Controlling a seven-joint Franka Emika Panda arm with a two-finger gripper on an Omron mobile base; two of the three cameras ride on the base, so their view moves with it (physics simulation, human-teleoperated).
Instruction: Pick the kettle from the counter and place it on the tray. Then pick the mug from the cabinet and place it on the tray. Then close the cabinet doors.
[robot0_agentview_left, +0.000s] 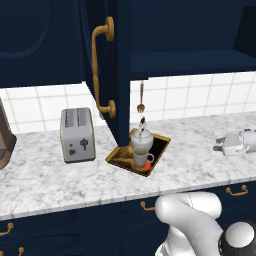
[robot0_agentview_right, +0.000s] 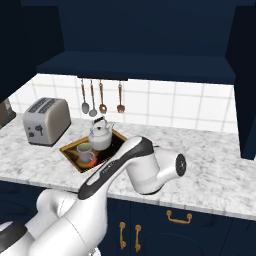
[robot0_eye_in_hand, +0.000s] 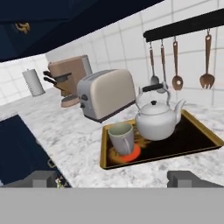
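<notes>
The silvery kettle (robot0_agentview_left: 142, 138) (robot0_agentview_right: 101, 136) (robot0_eye_in_hand: 156, 119) stands on the golden-rimmed tray (robot0_agentview_left: 116, 156) (robot0_agentview_right: 70, 146) (robot0_eye_in_hand: 201, 142) on the marbled counter (robot0_agentview_left: 45, 177) (robot0_agentview_right: 210, 165). The grey mug (robot0_agentview_left: 141, 157) (robot0_agentview_right: 85, 152) (robot0_eye_in_hand: 121, 137) is upright on the same tray in front of the kettle, on its orange spot. My gripper (robot0_agentview_left: 218, 145) (robot0_eye_in_hand: 114, 179) hovers low over the counter to the right of the tray, pointing at it, open and holding nothing. The navy cabinet (robot0_agentview_left: 190, 62) (robot0_agentview_right: 135, 65) above stands open, its doors (robot0_agentview_left: 109, 75) (robot0_agentview_right: 245, 75) swung out.
A silver toaster (robot0_agentview_left: 77, 134) (robot0_agentview_right: 46, 120) (robot0_eye_in_hand: 107, 92) sits left of the tray. Utensils (robot0_agentview_right: 101, 97) (robot0_eye_in_hand: 176, 65) hang on the tiled wall behind it. A brown coffee machine (robot0_eye_in_hand: 70, 74) and a paper roll (robot0_eye_in_hand: 33, 82) stand farther left. Navy drawers (robot0_agentview_right: 175, 220) run under the counter.
</notes>
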